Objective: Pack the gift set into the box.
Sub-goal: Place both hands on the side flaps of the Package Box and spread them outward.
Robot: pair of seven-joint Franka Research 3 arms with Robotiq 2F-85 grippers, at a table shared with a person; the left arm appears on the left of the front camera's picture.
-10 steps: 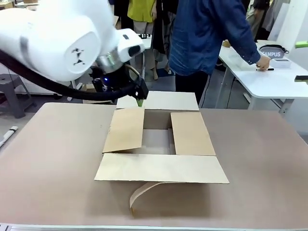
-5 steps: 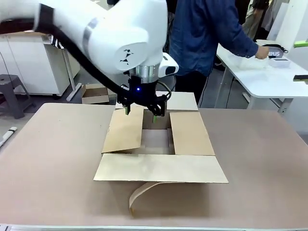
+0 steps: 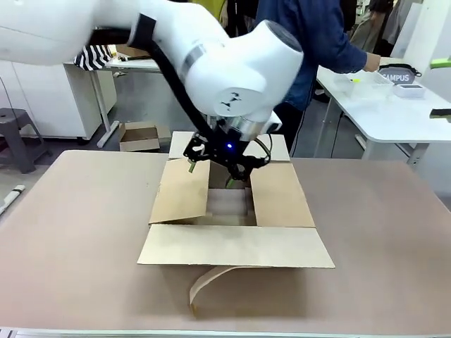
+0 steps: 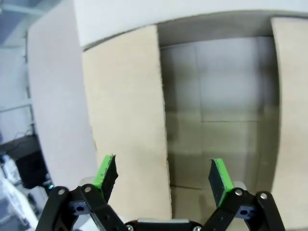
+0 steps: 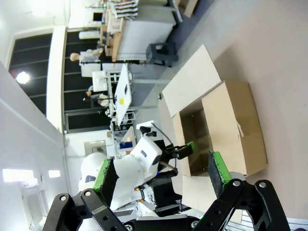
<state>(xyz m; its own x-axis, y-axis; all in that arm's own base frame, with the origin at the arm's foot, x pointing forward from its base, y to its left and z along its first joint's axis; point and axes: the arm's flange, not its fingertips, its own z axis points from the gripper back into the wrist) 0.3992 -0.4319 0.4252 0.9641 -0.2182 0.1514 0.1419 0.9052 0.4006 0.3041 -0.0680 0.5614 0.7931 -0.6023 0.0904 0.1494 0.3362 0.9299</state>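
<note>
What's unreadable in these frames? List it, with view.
- Floor of the box: in the front view, its flaps and the left gripper cover most of it; the left wrist view is blurred.
- What the person's hand touches at the side table: front view, too small.
- Where the tape strip attaches: front view, the near flap hides it.

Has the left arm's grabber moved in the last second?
Yes. The left gripper came from the far-left corner of the box to above its open middle, nearer the camera and slightly right in the front view, jaws open.
</note>
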